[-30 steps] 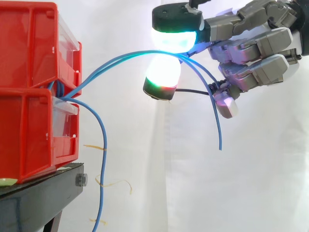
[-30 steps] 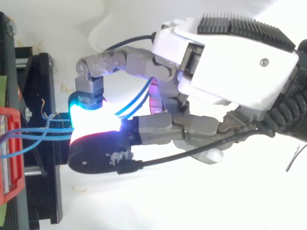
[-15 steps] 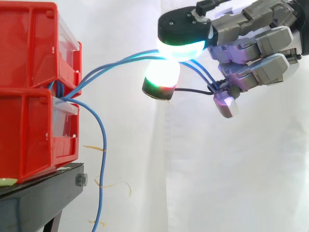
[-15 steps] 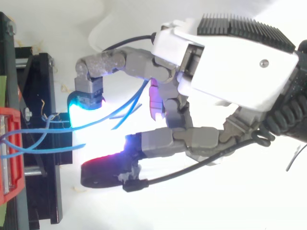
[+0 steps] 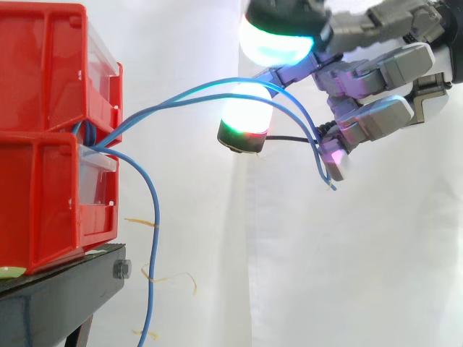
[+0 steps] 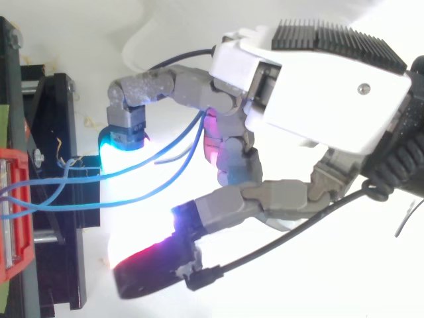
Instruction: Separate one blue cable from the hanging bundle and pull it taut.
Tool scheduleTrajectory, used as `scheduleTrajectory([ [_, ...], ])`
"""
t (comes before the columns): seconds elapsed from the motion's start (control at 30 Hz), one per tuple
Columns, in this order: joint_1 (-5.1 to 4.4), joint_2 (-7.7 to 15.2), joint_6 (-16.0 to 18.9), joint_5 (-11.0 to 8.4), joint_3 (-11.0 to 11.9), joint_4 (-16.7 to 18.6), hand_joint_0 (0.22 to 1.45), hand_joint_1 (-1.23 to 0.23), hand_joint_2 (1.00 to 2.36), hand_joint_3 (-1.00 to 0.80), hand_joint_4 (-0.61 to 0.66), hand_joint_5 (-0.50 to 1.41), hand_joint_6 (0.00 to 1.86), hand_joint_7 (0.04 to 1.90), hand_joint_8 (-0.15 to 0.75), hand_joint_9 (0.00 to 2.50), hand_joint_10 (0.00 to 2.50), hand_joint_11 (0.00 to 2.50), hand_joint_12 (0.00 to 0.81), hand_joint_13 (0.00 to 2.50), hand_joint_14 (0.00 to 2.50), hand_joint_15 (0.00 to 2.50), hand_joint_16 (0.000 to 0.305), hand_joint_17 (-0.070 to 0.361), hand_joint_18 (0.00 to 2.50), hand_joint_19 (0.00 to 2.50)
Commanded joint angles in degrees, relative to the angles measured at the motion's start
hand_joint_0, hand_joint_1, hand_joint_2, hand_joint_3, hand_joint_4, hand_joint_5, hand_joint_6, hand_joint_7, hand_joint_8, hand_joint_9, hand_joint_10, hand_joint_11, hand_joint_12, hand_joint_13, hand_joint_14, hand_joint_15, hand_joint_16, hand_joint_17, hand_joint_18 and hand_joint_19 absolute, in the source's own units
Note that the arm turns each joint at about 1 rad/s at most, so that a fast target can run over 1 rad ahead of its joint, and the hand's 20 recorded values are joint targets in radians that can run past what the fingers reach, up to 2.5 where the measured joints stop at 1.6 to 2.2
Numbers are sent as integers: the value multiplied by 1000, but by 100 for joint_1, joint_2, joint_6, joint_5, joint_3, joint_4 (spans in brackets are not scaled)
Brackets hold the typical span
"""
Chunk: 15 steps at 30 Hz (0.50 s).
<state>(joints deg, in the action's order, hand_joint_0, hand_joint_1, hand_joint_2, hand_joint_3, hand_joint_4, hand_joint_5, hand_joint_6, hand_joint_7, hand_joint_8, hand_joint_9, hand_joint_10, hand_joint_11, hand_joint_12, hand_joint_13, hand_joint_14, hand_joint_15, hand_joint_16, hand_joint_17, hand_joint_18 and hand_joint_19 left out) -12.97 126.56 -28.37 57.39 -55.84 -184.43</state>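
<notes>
Two blue cables (image 5: pixel 181 94) arc from the red bins (image 5: pixel 43 144) rightward into my hand (image 5: pixel 376 72). They pass between the cyan-glowing pad (image 5: pixel 278 40) above and the white pad with a green and red rim (image 5: pixel 244 119) below, and neither pad clamps them. Their free ends (image 5: pixel 329 181) hang by a magenta-lit fingertip. From above, the same cables (image 6: pixel 152 159) run past the cyan pad (image 6: pixel 119 142) toward the palm (image 6: pixel 318 86), and the red-lit pad (image 6: pixel 149 268) stands well off to the side. The hand is open. A third blue cable (image 5: pixel 154 238) hangs straight down from the bins.
The two stacked red bins sit on a black stand (image 5: pixel 58 296) at the left, also seen from above (image 6: pixel 59 119). A white curtain (image 5: pixel 217 253) backs the scene. Thin yellowish strands (image 5: pixel 170 275) dangle near the stand's edge.
The two glowing pads that pinched the cables a second ago have spread wide apart. The cables now sag loosely between them, and their ends have swung closer to the hand.
</notes>
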Motion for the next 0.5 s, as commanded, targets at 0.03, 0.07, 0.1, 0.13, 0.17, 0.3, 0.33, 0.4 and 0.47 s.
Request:
scheduleTrajectory([
  [0.03, -4, 0, -2, 0, -5, 4, 311, -349, 1000, -500, 261, 104, 506, 1193, 229, 2192, 33, 869, 476, 1783, 23, 968, 82, 185, 1289, 637],
  [0.07, -4, 0, -2, 0, -5, 4, 318, -262, 1000, -500, 224, 110, 506, 1188, 223, 2209, 33, 859, 465, 1789, 23, 953, 82, 183, 1285, 634],
  [0.1, -4, 0, -2, 0, -5, 4, 329, -226, 1000, -500, 210, 112, 505, 1179, 217, 2227, 31, 858, 462, 1793, 23, 955, 80, 181, 1277, 640],
  [0.13, 5, -8, -2, 0, -5, 4, 353, -176, 1000, -500, 173, 118, 506, 1168, 199, 2245, 33, 842, 450, 1804, 23, 951, 78, 175, 1257, 651],
  [0.17, -4, -8, -2, 0, -5, 4, 408, -135, 1000, -500, 141, 123, 505, 1177, 185, 2263, 34, 875, 425, 1807, 23, 973, 71, 161, 1196, 682],
  [0.3, -4, -8, -2, 0, -5, 4, 508, -182, 1000, -500, 102, 125, 505, 1189, 152, 2275, 35, 926, 374, 1786, 25, 1005, 58, 130, 1089, 758],
  [0.33, -4, -8, -2, 0, -5, 4, 528, -224, 1000, -500, 93, 125, 505, 1190, 155, 2274, 37, 950, 368, 1779, 26, 1019, 56, 126, 1069, 761],
  [0.4, -4, 0, -2, 0, -5, 4, 553, -294, 1000, -500, 93, 124, 505, 1198, 152, 2276, 37, 971, 355, 1775, 27, 1027, 53, 120, 1054, 775],
  [0.47, -4, 0, -2, 0, -5, 4, 585, -371, 1000, -500, 86, 125, 505, 1188, 146, 2282, 37, 982, 344, 1774, 28, 1036, 51, 114, 1043, 784],
])
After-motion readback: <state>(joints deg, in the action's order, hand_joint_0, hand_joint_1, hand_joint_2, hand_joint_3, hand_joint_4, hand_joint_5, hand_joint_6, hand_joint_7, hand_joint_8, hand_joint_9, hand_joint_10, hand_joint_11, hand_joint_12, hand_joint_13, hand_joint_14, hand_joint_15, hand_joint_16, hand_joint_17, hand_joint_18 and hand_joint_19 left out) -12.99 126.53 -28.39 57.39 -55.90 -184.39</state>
